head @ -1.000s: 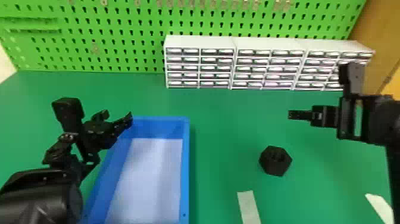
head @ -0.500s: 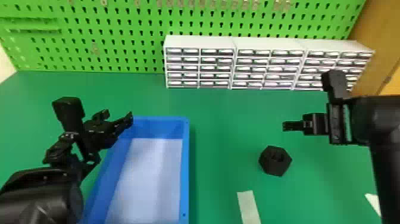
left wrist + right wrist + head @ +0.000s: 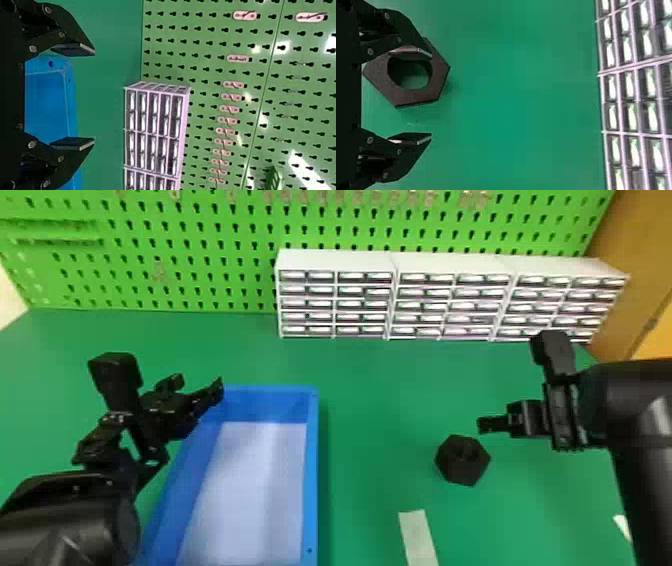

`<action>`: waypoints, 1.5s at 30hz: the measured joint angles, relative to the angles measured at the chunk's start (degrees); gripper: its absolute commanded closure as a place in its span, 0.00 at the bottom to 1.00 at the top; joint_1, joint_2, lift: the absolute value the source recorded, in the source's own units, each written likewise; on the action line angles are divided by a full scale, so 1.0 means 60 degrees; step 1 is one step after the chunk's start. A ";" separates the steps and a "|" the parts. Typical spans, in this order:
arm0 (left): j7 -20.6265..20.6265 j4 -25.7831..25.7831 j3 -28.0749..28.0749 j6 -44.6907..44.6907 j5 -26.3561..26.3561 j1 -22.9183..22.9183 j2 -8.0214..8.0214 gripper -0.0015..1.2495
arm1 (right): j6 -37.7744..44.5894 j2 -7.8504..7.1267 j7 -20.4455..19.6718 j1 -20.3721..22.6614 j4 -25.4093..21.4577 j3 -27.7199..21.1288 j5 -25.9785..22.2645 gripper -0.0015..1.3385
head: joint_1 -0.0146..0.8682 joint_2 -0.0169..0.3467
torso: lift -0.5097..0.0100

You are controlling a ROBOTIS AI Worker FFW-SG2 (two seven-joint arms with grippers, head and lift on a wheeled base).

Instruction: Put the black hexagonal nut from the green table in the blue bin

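The green table (image 3: pixel 380 390) is stretching out under everything. Behind it, the green board with lots of holes (image 3: pixel 240 265) is standing up tall. Three white drawer boxes (image 3: pixel 335 260) are sitting side by side on the far part of the table, in front of the board. The blue bin (image 3: pixel 311 470) is lying on the table on the left side, and its pale floor is facing up.

The right gripper (image 3: pixel 484 425) is hanging over the table on the right side, close to the black nut (image 3: pixel 462 465). In the right wrist view, the right gripper (image 3: pixel 431 96) is holding its two fingers wide apart, and it is pinching nothing. One finger is hiding a bit of the nut there.

The left gripper (image 3: pixel 199 383) is hanging by the far left corner of the bin. In the left wrist view, the left gripper (image 3: pixel 94 97) is keeping its two fingers wide apart too, and it is pinching nothing. Part of the bin is peeking out between those fingers.

The nut is lying flat on the table, to the right of the bin and well apart from it. Its big round hole is facing up. A pale strip (image 3: pixel 417 535) is lying near the nut, closer to the robot. Little pink pieces (image 3: pixel 237 58) are hanging on the board.
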 measured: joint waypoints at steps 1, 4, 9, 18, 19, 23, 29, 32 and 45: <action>0.0000 0.0000 0.0000 0.0000 0.0000 0.0000 0.0000 0.36 | 0.0000 -0.0006 0.0000 0.0010 0.0052 0.0006 0.0019 0.40 | 0.80 0.07 | 0.79; 0.0001 0.0000 0.0001 0.0000 0.0000 0.0000 0.0000 0.36 | -0.0022 -0.0015 0.0000 0.0044 0.0199 0.0017 0.0097 0.40 | 0.80 0.07 | 0.79; 0.0001 0.0000 0.0007 0.0000 0.0000 0.0000 0.0000 0.36 | -0.0233 0.0028 0.0000 0.0157 0.0313 -0.0016 0.0301 0.40 | 0.80 0.07 | 0.79; 0.0000 0.0000 -0.0006 -0.0001 0.0000 0.0000 0.0000 0.36 | -0.0803 0.0215 0.0000 0.0339 0.0486 -0.0311 0.0590 0.40 | 0.80 0.07 | 0.79; 0.0000 0.0000 -0.0007 -0.0001 0.0000 0.0000 0.0000 0.36 | -0.0864 0.0233 0.0000 0.0352 0.0533 -0.0336 0.0595 0.40 | 0.80 0.07 | 0.79; 0.0000 0.0000 -0.0011 -0.0003 0.0001 0.0000 0.0000 0.36 | -0.1067 0.0267 0.0000 0.0394 0.0719 -0.0382 0.0595 0.40 | 0.80 0.07 | 0.79; 0.0000 0.0000 -0.0001 -0.0003 0.0001 0.0004 0.0000 0.36 | -0.1294 0.0285 0.0000 0.0440 0.0894 -0.0406 0.0485 0.40 | 0.80 0.07 | 0.79; 0.0000 0.0000 0.0002 -0.0002 0.0001 0.0013 0.0000 0.36 | -0.1412 0.0294 0.0000 0.0449 0.0947 -0.0415 0.0420 0.40 | 0.80 0.07 | 0.79; 0.0003 0.0000 0.0000 -0.0002 0.0001 0.0027 0.0000 0.36 | -0.1669 0.0285 0.0000 0.0449 0.1190 -0.0266 0.0046 0.40 | 0.80 0.07 | 0.79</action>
